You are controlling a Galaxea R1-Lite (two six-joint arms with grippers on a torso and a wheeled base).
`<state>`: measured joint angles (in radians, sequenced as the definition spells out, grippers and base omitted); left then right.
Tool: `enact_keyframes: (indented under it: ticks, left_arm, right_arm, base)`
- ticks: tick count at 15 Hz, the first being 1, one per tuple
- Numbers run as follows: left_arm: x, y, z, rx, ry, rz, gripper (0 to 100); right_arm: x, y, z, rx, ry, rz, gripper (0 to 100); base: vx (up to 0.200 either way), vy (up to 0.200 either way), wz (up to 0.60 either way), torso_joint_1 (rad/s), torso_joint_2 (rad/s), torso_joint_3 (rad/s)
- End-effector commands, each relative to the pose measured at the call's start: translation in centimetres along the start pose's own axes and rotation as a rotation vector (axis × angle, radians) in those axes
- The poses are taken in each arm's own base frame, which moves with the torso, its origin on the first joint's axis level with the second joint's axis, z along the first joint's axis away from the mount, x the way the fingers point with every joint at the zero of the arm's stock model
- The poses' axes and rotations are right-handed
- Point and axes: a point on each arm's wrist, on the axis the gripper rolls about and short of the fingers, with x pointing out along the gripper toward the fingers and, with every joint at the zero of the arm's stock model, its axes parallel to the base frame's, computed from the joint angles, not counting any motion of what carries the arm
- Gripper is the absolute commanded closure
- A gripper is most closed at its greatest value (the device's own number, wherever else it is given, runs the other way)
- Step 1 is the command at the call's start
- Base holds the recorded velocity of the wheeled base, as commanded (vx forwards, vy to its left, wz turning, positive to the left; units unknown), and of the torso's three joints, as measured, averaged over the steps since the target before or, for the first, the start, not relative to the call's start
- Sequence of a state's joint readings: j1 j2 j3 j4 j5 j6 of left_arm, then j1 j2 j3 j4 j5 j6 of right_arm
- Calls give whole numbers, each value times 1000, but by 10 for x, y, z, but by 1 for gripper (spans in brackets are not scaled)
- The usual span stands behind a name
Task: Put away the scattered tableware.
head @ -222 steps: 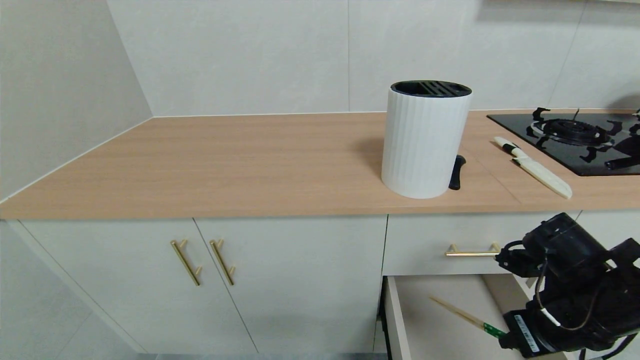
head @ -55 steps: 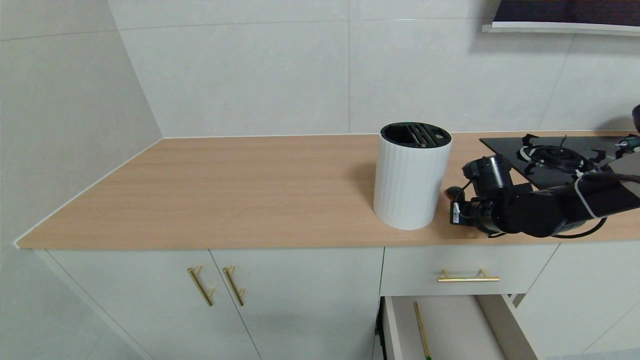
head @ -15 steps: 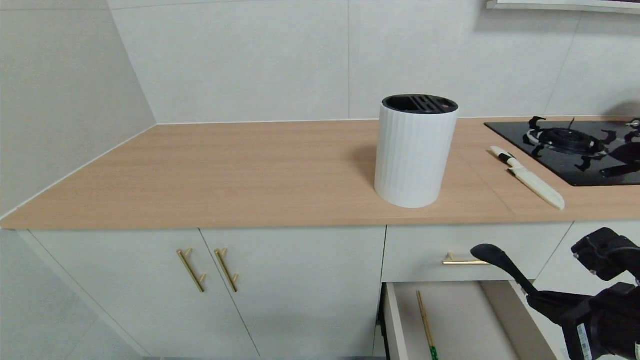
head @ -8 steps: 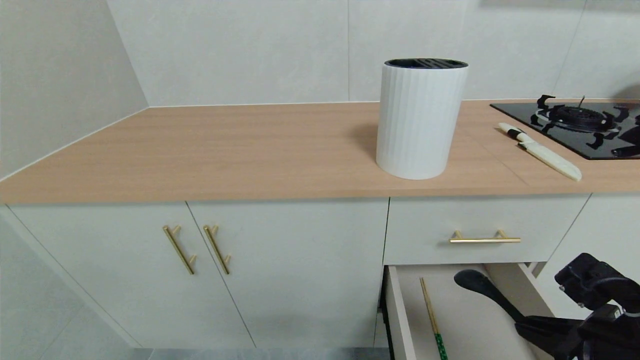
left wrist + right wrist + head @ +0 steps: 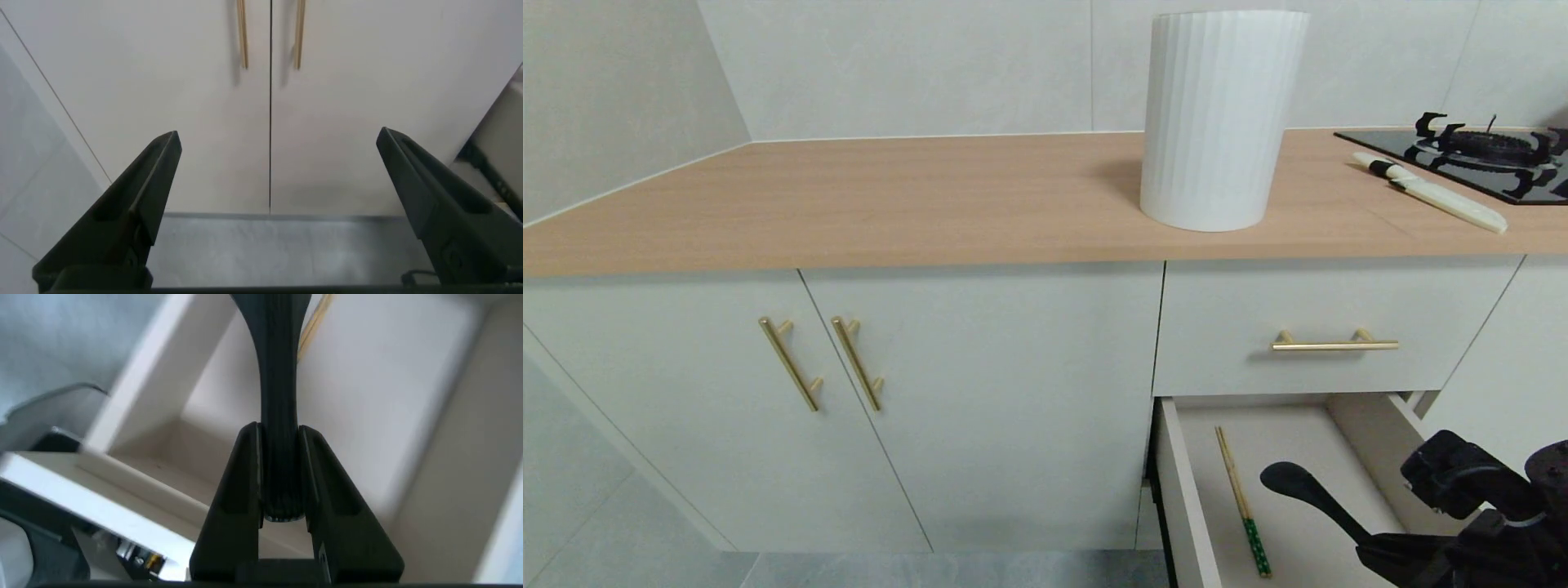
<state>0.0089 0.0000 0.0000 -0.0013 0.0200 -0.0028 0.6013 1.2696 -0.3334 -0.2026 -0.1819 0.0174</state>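
Black utensil (image 5: 1311,494) (possibly a spoon) was clamped by right gripper (image 5: 280,469) over drawer (image 5: 1183,490), chopsticks (image 5: 1241,510) at its 9 o'clock; left gripper (image 5: 278,163) was seen spread wide.

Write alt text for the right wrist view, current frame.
The right gripper is shut on the handle of a black utensil, holding it over an open, pale drawer. A chopstick lies on the drawer floor, partly hidden behind the utensil.
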Motion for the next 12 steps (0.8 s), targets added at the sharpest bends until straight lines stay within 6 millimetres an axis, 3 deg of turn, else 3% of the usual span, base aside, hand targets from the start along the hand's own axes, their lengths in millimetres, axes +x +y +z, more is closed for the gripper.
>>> enact_keyframes:
  ticks: [1, 8, 12]
  left_arm:
    - [0, 0, 0, 0, 0, 0, 0]
    - [0, 0, 0, 0, 0, 0, 0]
    - [0, 0, 0, 1, 0, 0, 0]
  right_arm:
    - [3, 0, -1, -3, 15, -1, 100]
    - [4, 1, -1, -3, 19, -1, 100]
    - [37, -6, 3, 50, 89, -59, 100]
  base:
    - [0, 0, 0, -41, 266, 203]
    - [0, 0, 0, -8, 34, 24]
    - [0, 0, 0, 0, 0, 0]
